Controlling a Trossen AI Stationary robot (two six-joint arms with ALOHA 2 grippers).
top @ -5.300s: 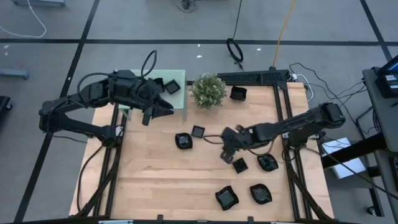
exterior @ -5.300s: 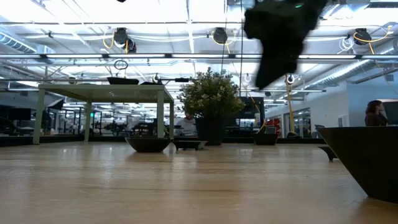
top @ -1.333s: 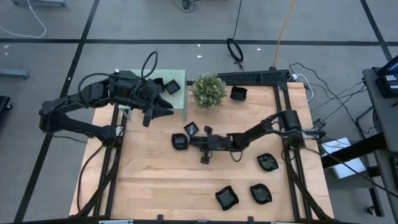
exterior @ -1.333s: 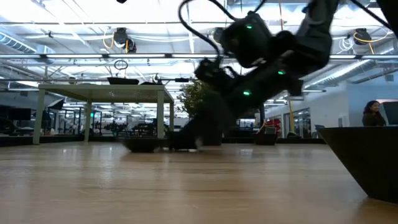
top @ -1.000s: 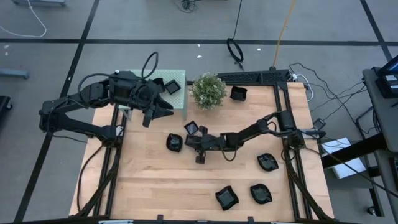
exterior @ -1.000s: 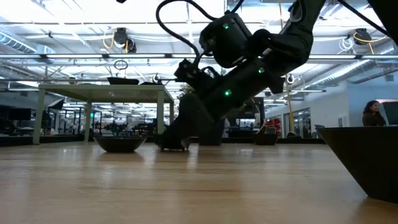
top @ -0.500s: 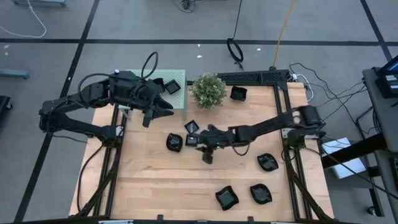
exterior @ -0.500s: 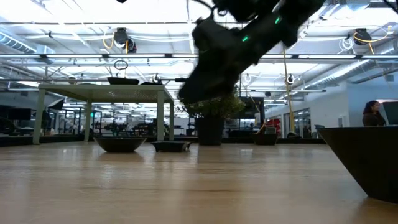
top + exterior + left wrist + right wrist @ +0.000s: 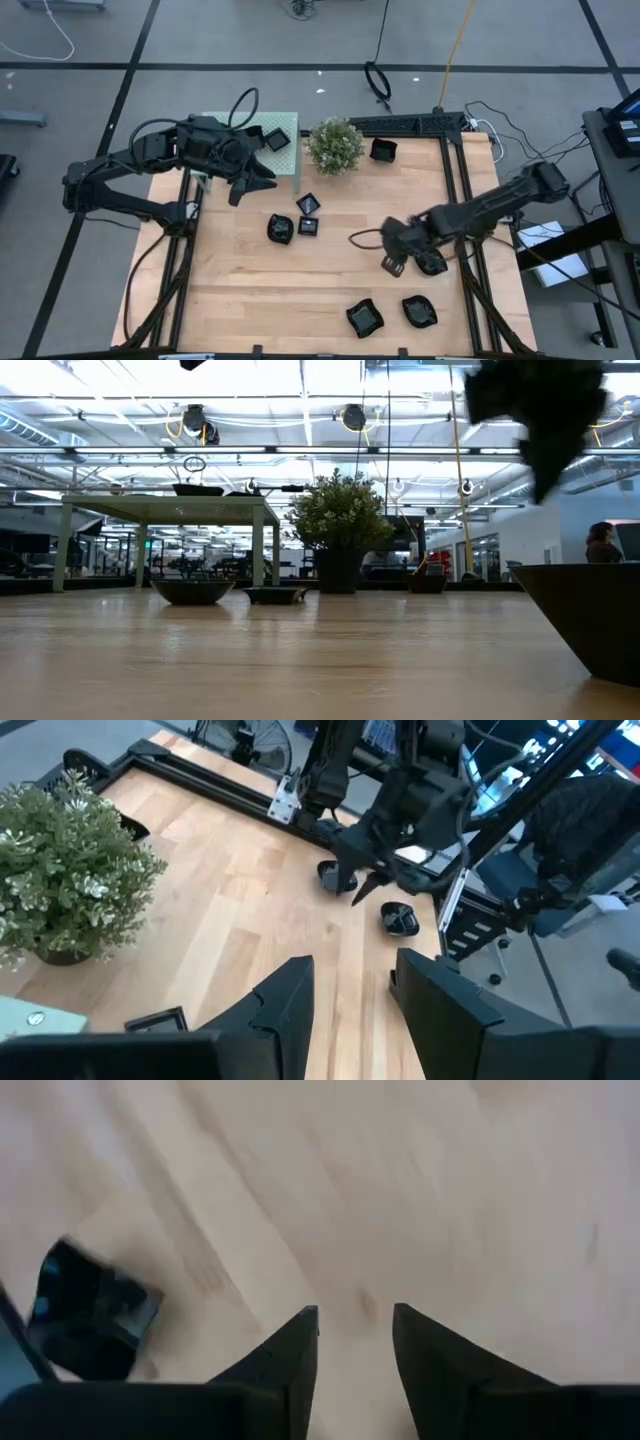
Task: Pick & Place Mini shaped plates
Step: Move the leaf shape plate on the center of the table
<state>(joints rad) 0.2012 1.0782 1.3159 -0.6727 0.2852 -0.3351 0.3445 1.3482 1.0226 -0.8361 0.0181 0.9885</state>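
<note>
Several small black plates lie on the wooden table in the high view: a wavy one (image 9: 281,229) beside two square ones (image 9: 309,226) (image 9: 308,204), one (image 9: 383,150) near the far edge, one (image 9: 431,262) by the right edge, and two near the near edge (image 9: 364,318) (image 9: 419,311). Another plate (image 9: 277,139) sits on the green stand. My right gripper (image 9: 392,265) hovers open and empty over bare wood, just left of the right-edge plate; its wrist view shows the open fingers (image 9: 355,1340) and a plate (image 9: 90,1320) off to one side. My left gripper (image 9: 258,178) waits open by the stand (image 9: 350,990).
A potted green plant (image 9: 336,146) stands at the far edge next to the pale green stand (image 9: 230,130). A black frame (image 9: 420,123) borders the far right corner. Bare wood lies across the near left part of the table (image 9: 240,290).
My right gripper has left a square plate on the table beside the wavy one at the middle left. It then rose and swung toward the table's right edge, ending over bare wood by the right-edge plate. The left arm kept still.
</note>
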